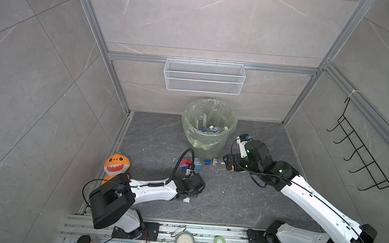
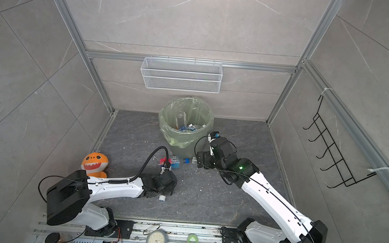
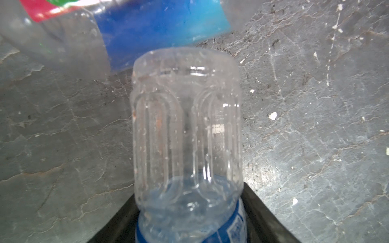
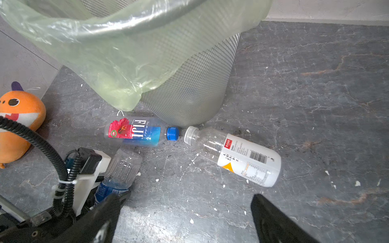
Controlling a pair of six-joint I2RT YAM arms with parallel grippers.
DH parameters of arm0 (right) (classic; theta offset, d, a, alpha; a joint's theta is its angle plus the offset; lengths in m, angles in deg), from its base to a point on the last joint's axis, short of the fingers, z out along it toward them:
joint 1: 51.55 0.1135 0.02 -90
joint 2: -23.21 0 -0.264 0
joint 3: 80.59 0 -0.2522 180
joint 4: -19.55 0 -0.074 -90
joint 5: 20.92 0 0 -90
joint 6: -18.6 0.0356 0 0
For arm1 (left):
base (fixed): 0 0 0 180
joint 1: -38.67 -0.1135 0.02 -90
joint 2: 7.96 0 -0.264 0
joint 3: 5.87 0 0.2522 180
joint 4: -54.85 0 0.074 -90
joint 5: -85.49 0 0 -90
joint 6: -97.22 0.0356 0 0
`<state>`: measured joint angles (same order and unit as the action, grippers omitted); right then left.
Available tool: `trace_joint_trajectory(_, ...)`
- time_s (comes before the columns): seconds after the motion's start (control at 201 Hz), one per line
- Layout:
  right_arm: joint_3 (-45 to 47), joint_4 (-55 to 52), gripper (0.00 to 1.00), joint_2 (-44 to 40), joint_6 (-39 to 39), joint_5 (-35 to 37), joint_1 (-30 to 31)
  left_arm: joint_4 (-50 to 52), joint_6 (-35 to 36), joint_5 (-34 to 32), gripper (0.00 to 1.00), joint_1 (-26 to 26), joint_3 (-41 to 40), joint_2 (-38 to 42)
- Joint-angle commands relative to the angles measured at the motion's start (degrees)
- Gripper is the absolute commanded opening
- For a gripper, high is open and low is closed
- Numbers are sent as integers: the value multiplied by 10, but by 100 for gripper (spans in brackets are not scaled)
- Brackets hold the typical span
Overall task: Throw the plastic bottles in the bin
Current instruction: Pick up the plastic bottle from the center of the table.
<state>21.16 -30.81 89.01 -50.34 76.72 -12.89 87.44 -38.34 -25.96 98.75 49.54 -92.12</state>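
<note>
Clamped between the dark fingers of the left pincer (image 3: 189,190) is a clear ribbed plastic bottle with a blue label (image 3: 187,130). The fingers press on its labelled end from both sides, and its bare base juts out ahead over the dark grey stone-patterned desk (image 3: 315,126). I cannot tell whether the bottle rests on the desk.

Just past that base a clear Fiji bottle with a red flower, a blue label and a blue cap (image 4: 134,131) lies on its side; whether the two touch is unclear. Its cap points at the neck of a clear bottle with a white label (image 4: 237,155), also on its side. The two necks nearly meet at the foot of the bin.

The right pincer (image 4: 187,196) is spread wide with nothing between its black fingers. The white-labelled bottle lies just beyond the fingertips, apart from them.

A round grey-green mesh-patterned bin (image 1: 213,153) stands behind these three bottles, near the back wall. It is lined with a translucent pale green bag (image 4: 117,63) that hangs down its outside. Inside, in both top views, a heap of bottles with blue and white labels (image 1: 209,129) covers the bottom, and a taller one leans against the wall.

Open desk shows to the right of the bin and in front of the arms. An orange plush shark (image 1: 116,164) sits at the left edge by the aluminium rail. A white wire mesh basket (image 1: 204,76) hangs on the back wall above the bin.
</note>
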Motion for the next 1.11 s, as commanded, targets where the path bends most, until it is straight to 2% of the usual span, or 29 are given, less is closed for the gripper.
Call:
trace_joint_trajectory(0.0, 13, -13, 99, -18, 9, 4, 3, 3, 5, -12, 62, 1, -8, 30)
trace_joint_trajectory(0.274, 38, -12, 99, -35, 21, 12, 3, 14, 32, -24, 59, 12, -62, 122)
trace_joint_trajectory(0.483, 70, 7, 99, -64, 34, 13, 3, 24, 52, -44, 58, 13, -105, 228)
trace_joint_trajectory(0.752, 92, 14, 99, -73, 38, 7, 2, 33, 108, -81, 60, 12, -108, 341)
trace_joint_trajectory(1.105, 89, 15, 100, -68, 32, 1, 3, 12, 185, -69, 64, -12, -104, 471)
